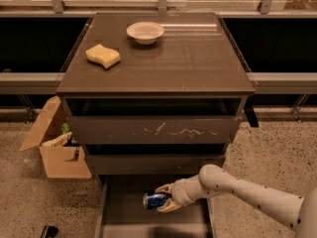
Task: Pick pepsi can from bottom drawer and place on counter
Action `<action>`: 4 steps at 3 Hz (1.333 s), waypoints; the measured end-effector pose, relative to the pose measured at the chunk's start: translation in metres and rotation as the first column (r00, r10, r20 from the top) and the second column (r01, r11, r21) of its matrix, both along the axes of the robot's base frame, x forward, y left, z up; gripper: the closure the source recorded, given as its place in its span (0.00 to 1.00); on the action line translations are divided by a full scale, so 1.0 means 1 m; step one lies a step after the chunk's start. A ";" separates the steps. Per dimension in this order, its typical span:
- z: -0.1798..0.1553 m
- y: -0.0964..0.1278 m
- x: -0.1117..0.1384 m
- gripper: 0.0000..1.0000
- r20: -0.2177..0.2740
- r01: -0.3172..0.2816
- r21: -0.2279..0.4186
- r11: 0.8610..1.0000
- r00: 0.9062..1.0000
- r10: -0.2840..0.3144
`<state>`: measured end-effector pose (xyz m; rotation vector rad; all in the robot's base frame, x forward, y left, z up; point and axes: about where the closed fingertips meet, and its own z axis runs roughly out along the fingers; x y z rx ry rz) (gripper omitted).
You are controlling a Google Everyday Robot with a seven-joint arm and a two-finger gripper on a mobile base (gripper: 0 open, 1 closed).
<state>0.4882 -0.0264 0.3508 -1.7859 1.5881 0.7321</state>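
The pepsi can point(152, 200) is a small blue can lying on its side over the floor of the open bottom drawer point(124, 216). My gripper point(162, 198) comes in from the right on a white arm and is shut on the can, one finger above it and one below. The counter point(163, 58) is the dark brown glossy top of the cabinet, well above the gripper.
A yellow sponge point(103, 56) and a white bowl point(145, 32) sit on the counter. The scratched upper drawer point(153, 129) and the middle drawer point(153, 162) overhang the bottom one. An open cardboard box point(57, 148) stands on the floor at left.
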 end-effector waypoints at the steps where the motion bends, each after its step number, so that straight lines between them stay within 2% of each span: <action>1: 0.039 -0.007 -0.006 1.00 0.043 -0.021 -0.006 1.000 0.999 0.021; 2: 0.119 -0.025 -0.022 1.00 0.128 -0.020 -0.032 0.999 0.991 0.024; 3: 0.197 -0.043 -0.037 1.00 0.198 -0.001 -0.077 0.997 0.980 0.016; 4: 0.287 -0.067 -0.045 1.00 0.288 0.039 -0.167 0.985 0.958 0.011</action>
